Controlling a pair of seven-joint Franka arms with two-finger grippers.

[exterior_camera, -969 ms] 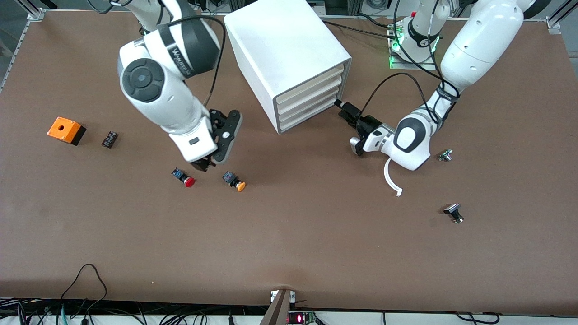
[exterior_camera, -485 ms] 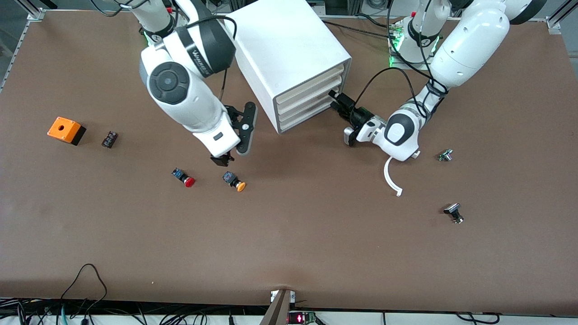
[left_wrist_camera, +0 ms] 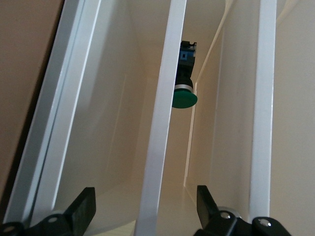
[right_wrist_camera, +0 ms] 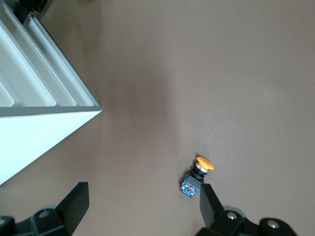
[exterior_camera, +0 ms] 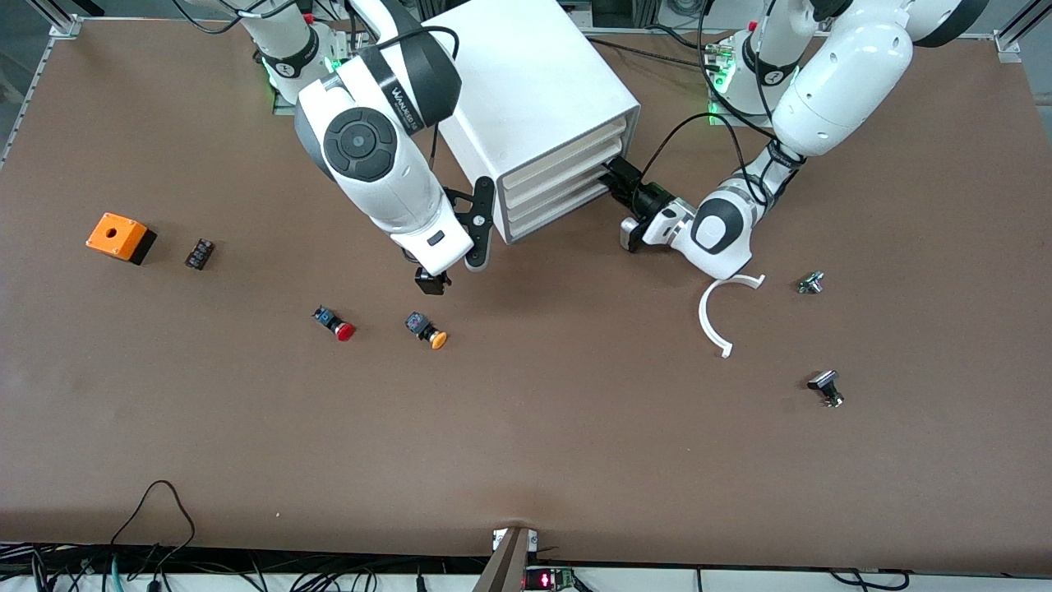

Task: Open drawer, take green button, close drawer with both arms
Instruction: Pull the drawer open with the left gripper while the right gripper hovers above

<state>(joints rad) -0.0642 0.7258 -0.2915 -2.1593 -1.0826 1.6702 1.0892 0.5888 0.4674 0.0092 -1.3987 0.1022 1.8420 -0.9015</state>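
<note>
1. Left gripper (exterior_camera: 618, 182): at the cabinet (exterior_camera: 526, 99) front, low down, at the end of the drawer stack nearest the left arm's base. In the left wrist view its fingers (left_wrist_camera: 81, 209) are spread wide, holding nothing, with the drawer fronts running between them.
2. Button (left_wrist_camera: 184, 81): green cap, black body, blue part; seen in the left wrist view lying inside a drawer, partly hidden by a white front lip. Can't tell which tray from that view.
3. Drawer (exterior_camera: 555, 212): bottom one of four, front flush with the others, i.e. shut.
4. Right gripper (exterior_camera: 431, 281): over bare table (exterior_camera: 526, 460) just beside the cabinet's corner, toward the right arm's end. Fingers (right_wrist_camera: 74, 204) spread apart, empty.
5. Orange btn (exterior_camera: 427, 329): on the table near the right gripper, nearer the front camera; also shows in the right wrist view beside one finger.
6. Red btn (exterior_camera: 334, 324): beside the orange one, toward the right arm's end.
7. Writing: white lettering on the right arm's black band, too small to read for sure.
8. Other bits: orange box (exterior_camera: 120, 237) and small black block (exterior_camera: 200, 252) near the right arm's end; white curved strip (exterior_camera: 717, 316) near the left arm's wrist; two small metal parts (exterior_camera: 811, 283) (exterior_camera: 826, 387) toward the left arm's end.
</note>
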